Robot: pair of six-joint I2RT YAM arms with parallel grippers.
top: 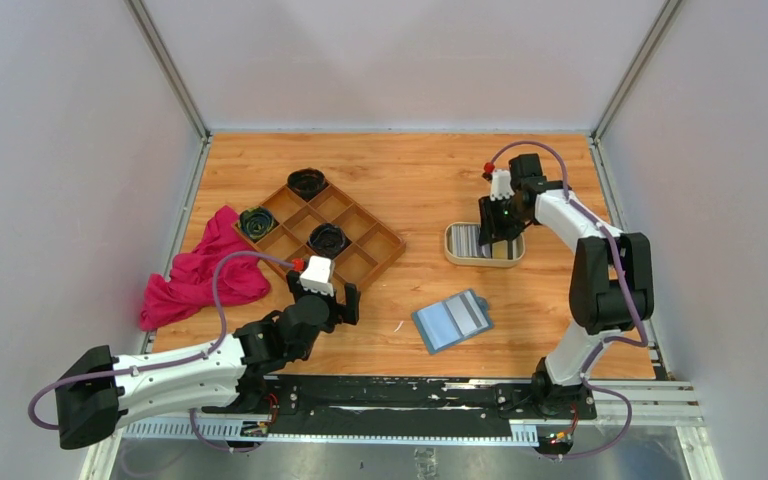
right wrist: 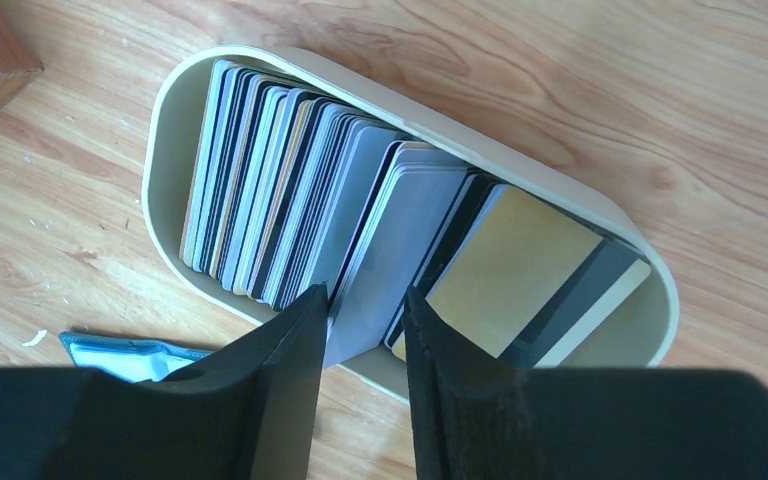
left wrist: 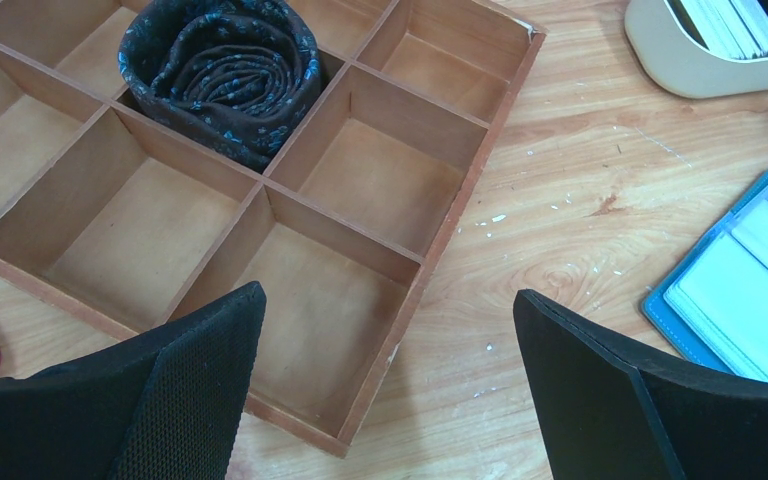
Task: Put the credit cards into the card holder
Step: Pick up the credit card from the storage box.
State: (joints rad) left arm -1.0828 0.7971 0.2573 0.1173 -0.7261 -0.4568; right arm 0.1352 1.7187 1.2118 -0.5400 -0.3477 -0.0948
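The credit cards [right wrist: 290, 200] stand on edge, packed in a cream oval tray [right wrist: 560, 175] at the right of the table [top: 483, 244]. My right gripper [right wrist: 365, 310] reaches down into that tray [top: 495, 235]. Its jaws stand partly apart on either side of one grey card [right wrist: 405, 240], which leans against the left finger [right wrist: 295, 350]. The teal card holder [top: 452, 320] lies open and flat near the table's front, its pale slots facing up. My left gripper [left wrist: 390, 330] hovers wide open above the wooden tray's near corner, holding nothing, with the card holder [left wrist: 750, 290] to its right.
A brown wooden compartment tray [top: 360, 265] sits left of centre with three dark rolled fabric coils, one of them [left wrist: 225, 70] close to my left gripper. A pink cloth [top: 200, 270] lies crumpled at the left edge. Walls enclose the table on three sides.
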